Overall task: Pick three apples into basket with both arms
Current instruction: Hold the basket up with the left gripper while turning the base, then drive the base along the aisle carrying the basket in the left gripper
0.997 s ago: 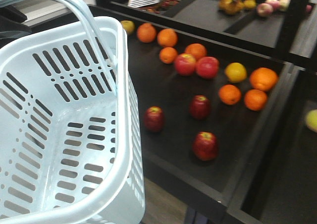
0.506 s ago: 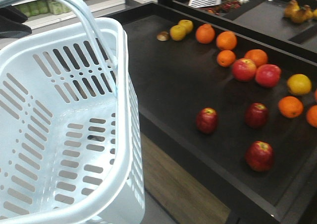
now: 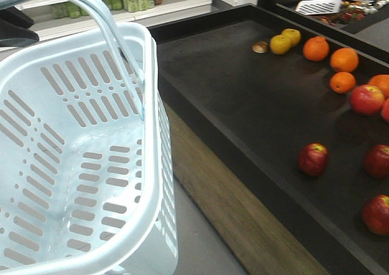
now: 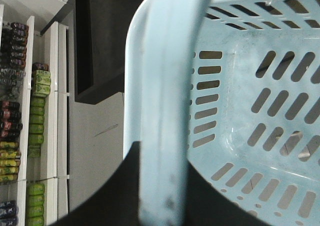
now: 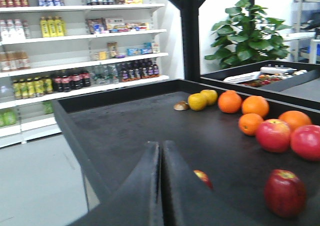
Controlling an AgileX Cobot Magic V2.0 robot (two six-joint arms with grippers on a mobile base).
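The pale blue basket point(image 3: 79, 165) fills the left of the front view, with nothing inside it. My left gripper point(image 4: 162, 198) is shut on the basket's hoop handle point(image 4: 167, 86), with a black finger point(image 4: 112, 198) on either side of it. Three dark red apples point(image 3: 313, 159) point(image 3: 378, 160) point(image 3: 377, 214) lie on the black display table point(image 3: 243, 104) at the right, well apart from the basket. My right gripper point(image 5: 161, 148) is shut on nothing and hovers above the table's near part. One dark apple point(image 5: 285, 192) lies to its right and another point(image 5: 202, 177) peeks from behind its finger.
Brighter red apples point(image 3: 366, 100), oranges point(image 3: 344, 59) and yellow fruit point(image 3: 281, 44) lie further back on the table. The table has a raised black rim point(image 3: 200, 123) above a wood-fronted base. Store shelves with bottles point(image 5: 75, 81) stand behind, across grey floor point(image 5: 35, 186).
The table and its fruit have slid to the right in the front view, and shelves and floor have come into sight. The basket keeps its place in the view.
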